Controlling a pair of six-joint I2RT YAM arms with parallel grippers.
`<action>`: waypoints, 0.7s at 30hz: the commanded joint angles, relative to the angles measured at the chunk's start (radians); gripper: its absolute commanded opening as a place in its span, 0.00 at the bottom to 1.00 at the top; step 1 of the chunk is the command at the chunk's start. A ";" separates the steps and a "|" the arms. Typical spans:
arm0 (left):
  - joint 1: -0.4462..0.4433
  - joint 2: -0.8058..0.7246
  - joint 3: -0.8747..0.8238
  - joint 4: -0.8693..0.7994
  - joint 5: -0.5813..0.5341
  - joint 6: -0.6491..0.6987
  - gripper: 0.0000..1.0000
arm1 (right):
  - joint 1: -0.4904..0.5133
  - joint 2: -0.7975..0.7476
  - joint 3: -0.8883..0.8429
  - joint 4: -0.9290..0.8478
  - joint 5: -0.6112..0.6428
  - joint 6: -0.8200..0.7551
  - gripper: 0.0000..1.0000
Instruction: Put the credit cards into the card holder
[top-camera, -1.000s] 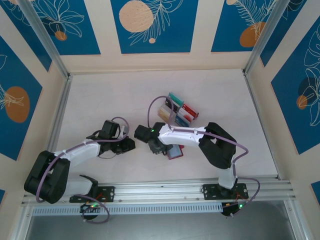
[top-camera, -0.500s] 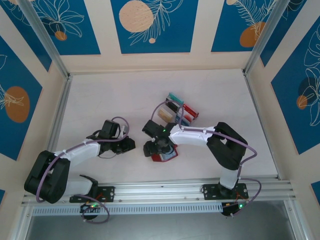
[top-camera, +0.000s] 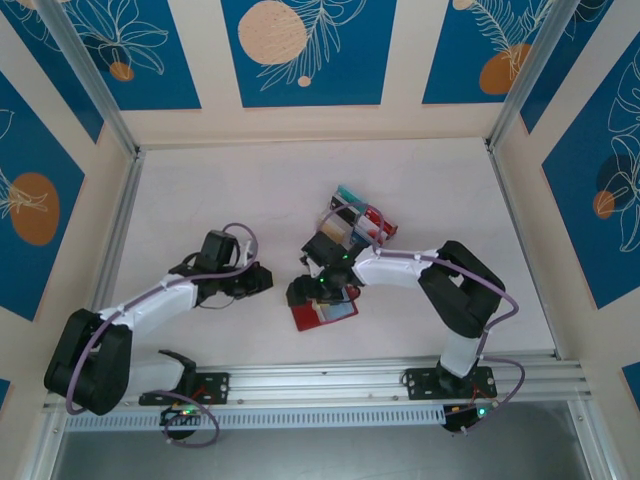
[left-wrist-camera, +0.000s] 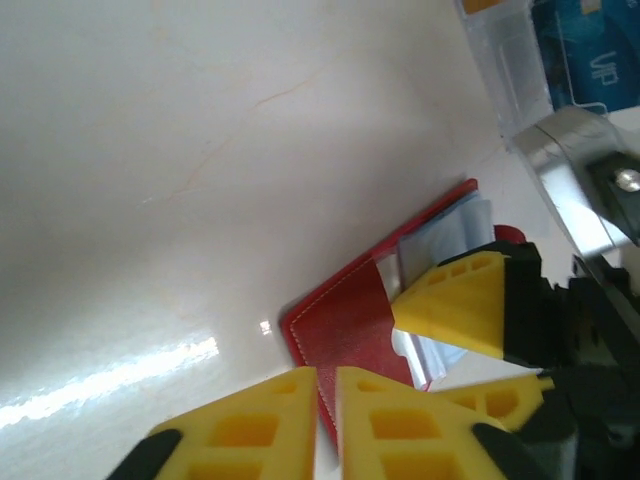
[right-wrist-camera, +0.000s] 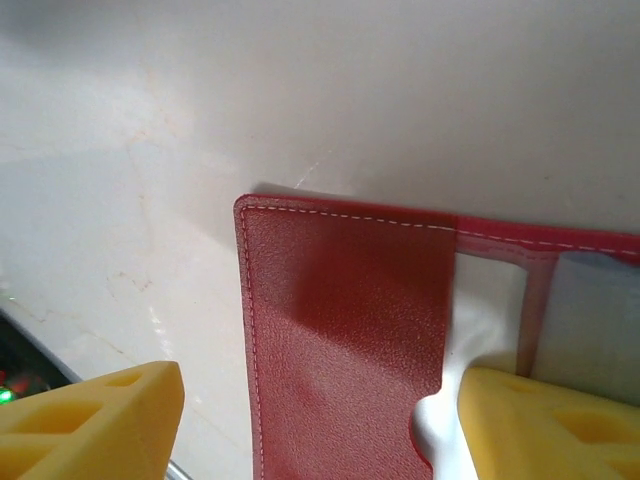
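Note:
The red card holder (top-camera: 322, 312) lies opened flat on the table in front of the right arm, its leather flap (right-wrist-camera: 340, 330) beside clear inner pockets. My right gripper (top-camera: 312, 292) hangs open just over it, one yellow finger (right-wrist-camera: 540, 420) on the clear pocket and the other off the holder's left edge. My left gripper (top-camera: 262, 280) is shut and empty a little to the left, apart from the holder (left-wrist-camera: 350, 320). The credit cards (top-camera: 355, 222) stand in mixed colours in a clear rack behind the holder; a blue one (left-wrist-camera: 590, 50) shows in the left wrist view.
The clear slotted rack (left-wrist-camera: 505, 60) stands just behind the right gripper. Bare pale table (top-camera: 220, 200) spreads to the left and back. A metal rail (top-camera: 400, 375) runs along the near edge, and patterned walls close in three sides.
The right gripper carried the holder leftward and toward the near edge, then opened over it; the holder now lies spread flat. The left gripper rose slightly and closed a little more.

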 joint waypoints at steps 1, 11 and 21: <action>-0.044 0.043 0.043 0.008 0.038 -0.003 0.07 | -0.026 0.055 -0.068 0.109 -0.036 0.039 0.68; -0.153 0.224 0.085 0.137 0.043 -0.055 0.01 | -0.090 0.041 -0.133 0.183 0.043 0.182 0.28; -0.191 0.330 0.060 0.119 -0.017 0.002 0.00 | -0.073 -0.070 -0.099 0.051 0.177 0.128 0.33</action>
